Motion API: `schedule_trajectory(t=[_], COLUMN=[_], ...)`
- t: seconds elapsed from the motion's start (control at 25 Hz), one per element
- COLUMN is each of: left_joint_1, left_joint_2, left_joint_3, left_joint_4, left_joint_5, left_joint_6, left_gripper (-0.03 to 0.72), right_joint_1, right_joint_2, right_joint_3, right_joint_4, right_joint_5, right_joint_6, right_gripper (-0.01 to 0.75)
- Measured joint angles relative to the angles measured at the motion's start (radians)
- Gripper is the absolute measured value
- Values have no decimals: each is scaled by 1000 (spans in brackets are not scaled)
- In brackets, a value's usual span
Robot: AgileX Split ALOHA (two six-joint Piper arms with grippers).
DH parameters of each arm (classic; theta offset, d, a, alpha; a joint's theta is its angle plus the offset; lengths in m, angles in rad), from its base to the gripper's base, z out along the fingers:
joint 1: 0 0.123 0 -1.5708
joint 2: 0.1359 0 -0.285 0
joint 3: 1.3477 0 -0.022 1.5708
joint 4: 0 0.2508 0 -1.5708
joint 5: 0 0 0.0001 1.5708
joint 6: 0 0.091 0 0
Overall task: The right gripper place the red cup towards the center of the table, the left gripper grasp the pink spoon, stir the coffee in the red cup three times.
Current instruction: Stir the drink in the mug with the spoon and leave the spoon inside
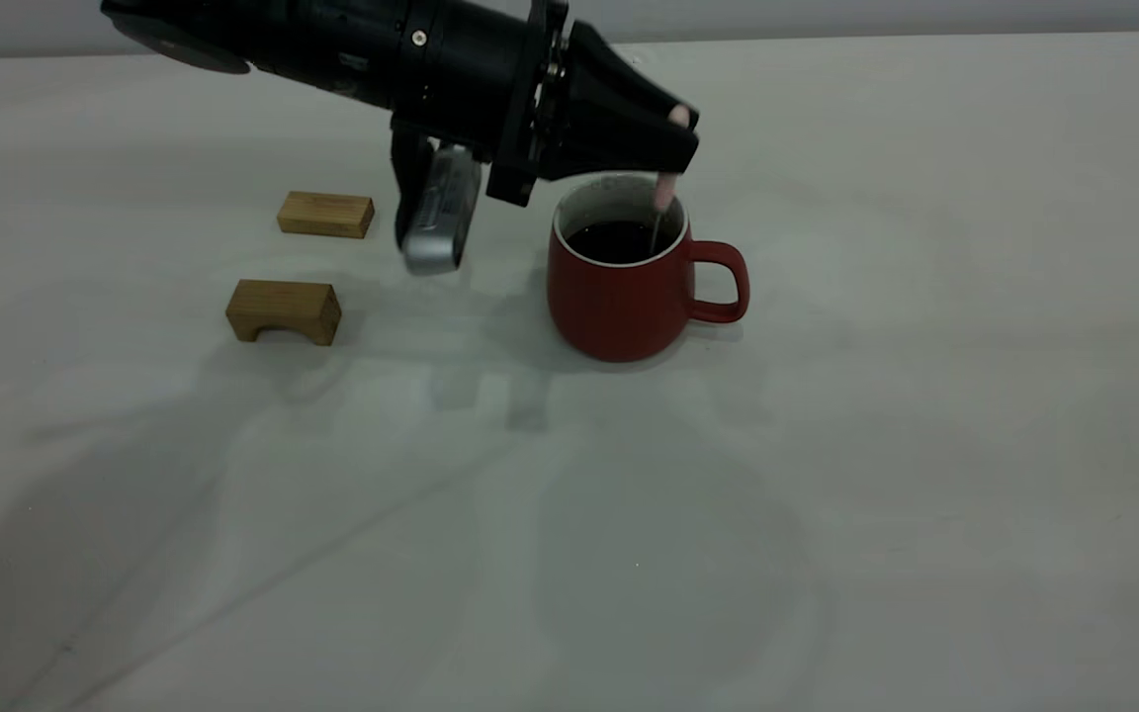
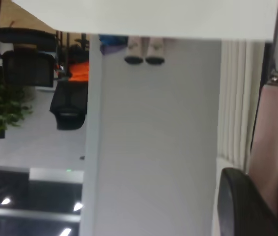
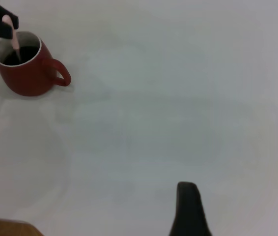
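Stirring station: left gripper (image 1: pixel 680 138) poised over the red cup (image 1: pixel 619 297), clenched on the pink spoon (image 1: pixel 666 188).

Red cup upright near the middle of the table (image 1: pixel 925 445), loop handle turned toward the right side in the exterior view; coffee (image 1: pixel 619 240) dark, ringed by the white interior. Pink spoon held near-vertical, handle top pinched between the black fingers, metal neck dipping into the coffee near the cup's handle side. Left arm enters from upper left, silver-grey module hanging beneath it. Two wooden blocks (image 1: pixel 325 214) (image 1: pixel 284 311) lie left of the cup, well apart from it. Right gripper: one dark fingertip (image 3: pixel 189 209) visible in its wrist view, far from the cup; it is open.
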Motion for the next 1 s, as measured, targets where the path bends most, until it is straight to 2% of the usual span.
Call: schedule_trajectory(t=[0.16,0.44,0.8,1.0], left_joint_1=[4,5,5,5], left_joint_2=[-5,-20,-20,-20], left_joint_3=[0,-2,-2,-2], left_joint_4=[13,-43,-33,41], left_joint_5=[-82,-177,-114,-93], left_joint_6=[-31,54,175,182], left_gripper=[177,177,177,248], right_joint_1=[0,0,0,0], right_joint_2=[0,0,0,0], right_joint_3=[0,0,0,0], right_joint_4=[0,0,0,0], right_joint_5=[0,0,0,0], right_joint_6=[0,0,0,0], right_gripper=[586,586,586,586])
